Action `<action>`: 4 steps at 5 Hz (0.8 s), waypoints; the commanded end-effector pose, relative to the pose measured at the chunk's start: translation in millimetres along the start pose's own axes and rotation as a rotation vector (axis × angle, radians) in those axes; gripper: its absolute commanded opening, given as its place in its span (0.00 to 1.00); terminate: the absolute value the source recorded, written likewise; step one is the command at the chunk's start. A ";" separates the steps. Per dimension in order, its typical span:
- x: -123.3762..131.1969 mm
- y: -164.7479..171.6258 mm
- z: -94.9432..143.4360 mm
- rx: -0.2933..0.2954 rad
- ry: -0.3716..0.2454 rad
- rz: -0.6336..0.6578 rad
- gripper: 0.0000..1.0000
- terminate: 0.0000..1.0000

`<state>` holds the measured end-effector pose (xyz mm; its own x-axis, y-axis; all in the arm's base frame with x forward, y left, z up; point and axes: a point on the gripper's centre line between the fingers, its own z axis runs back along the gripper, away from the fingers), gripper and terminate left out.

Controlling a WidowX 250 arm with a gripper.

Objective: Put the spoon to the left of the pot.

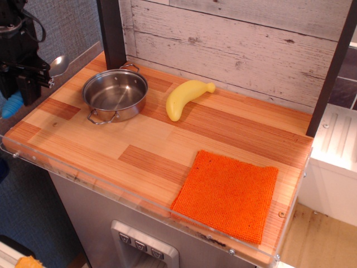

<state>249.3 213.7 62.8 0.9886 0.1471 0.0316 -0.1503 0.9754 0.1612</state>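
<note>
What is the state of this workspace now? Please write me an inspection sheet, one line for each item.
Surface: wooden counter with a clear strip along the front edge.
Job's things: pot upright at the back left, nothing seen inside; spoon held in the air beyond the counter's left edge, silver bowl up, blue handle down.
Clutter: yellow banana to the right of the pot, apart from it; orange cloth flat at the front right.
Gripper: gripper shut on the spoon, left of the pot.
Cables: a dark cable loops by the arm at top left.
Surroundings: plank wall behind; grey panel at left.
</note>
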 end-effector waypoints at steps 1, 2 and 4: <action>4.5 -19.8 0.8 0.001 -0.006 -0.038 0.00 0.00; 5.4 -24.8 -9.7 0.004 0.015 -0.047 0.00 0.00; 8.5 -20.4 -24.3 0.033 0.047 -0.059 0.00 0.00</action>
<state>258.3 198.3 18.0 0.9922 0.1085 -0.0619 -0.0964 0.9804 0.1721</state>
